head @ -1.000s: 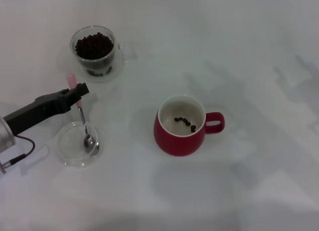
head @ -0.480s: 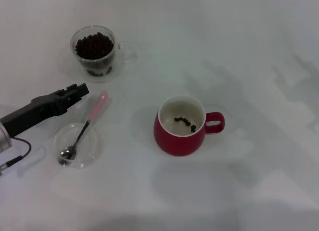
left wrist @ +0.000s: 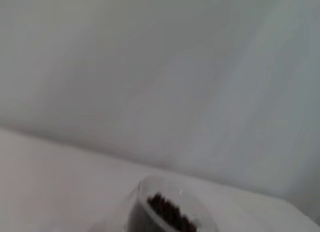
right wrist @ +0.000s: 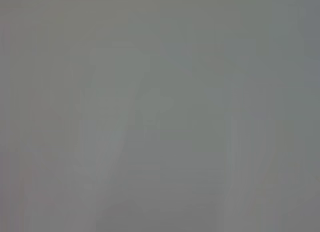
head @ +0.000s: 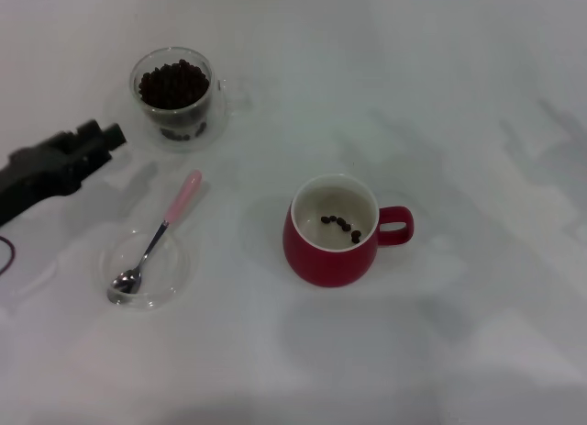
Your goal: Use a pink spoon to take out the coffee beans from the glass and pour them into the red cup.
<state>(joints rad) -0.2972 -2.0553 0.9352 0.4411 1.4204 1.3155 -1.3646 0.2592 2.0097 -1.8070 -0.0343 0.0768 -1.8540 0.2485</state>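
Note:
The pink spoon [head: 158,239] lies free, its metal bowl resting in a flat clear saucer [head: 174,276] and its pink handle pointing up and to the right over the rim. The glass [head: 172,93] stands at the back left, heaped with coffee beans [head: 171,83]; it also shows in the left wrist view as the glass [left wrist: 167,214]. The red cup [head: 332,251] stands in the middle with a few coffee beans [head: 341,225] on its cream floor. My left gripper [head: 103,139] hovers left of the glass, open and holding nothing. The right gripper is out of view.
The white table [head: 459,122] stretches bare to the right of and behind the red cup. The cup's loop handle [head: 396,226] points right. The right wrist view shows only a plain grey surface.
The left gripper let go of the spoon, which tipped over to lie across the saucer. The gripper then drew back to the left and up, away from the spoon.

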